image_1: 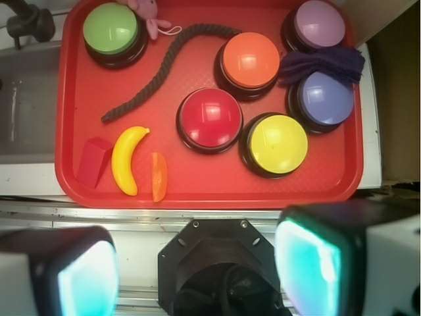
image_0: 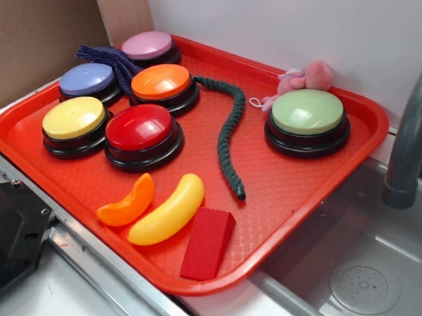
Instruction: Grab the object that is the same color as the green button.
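A long dark green braided rope (image_0: 229, 135) lies snaking across the middle of the red tray (image_0: 295, 185); in the wrist view the rope (image_1: 158, 69) runs from near the orange button down to the left. The green button (image_0: 307, 121) sits at the tray's far right corner, and in the wrist view the green button (image_1: 112, 31) is at top left. My gripper (image_1: 200, 270) hovers high above the counter in front of the tray, well away from the rope. Its two teal-padded fingers (image_1: 89, 276) stand wide apart with nothing between them. The gripper does not show in the exterior view.
Orange (image_0: 162, 85), red (image_0: 141, 131), yellow (image_0: 75, 121), blue (image_0: 89, 82) and pink (image_0: 149, 47) buttons crowd the tray's left. A purple cloth (image_0: 111, 57), pink plush toy (image_0: 305, 78), toy banana (image_0: 168, 209), orange slice (image_0: 128, 203) and red block (image_0: 208, 242) also lie on the tray. A sink with faucet (image_0: 413, 134) is to the right.
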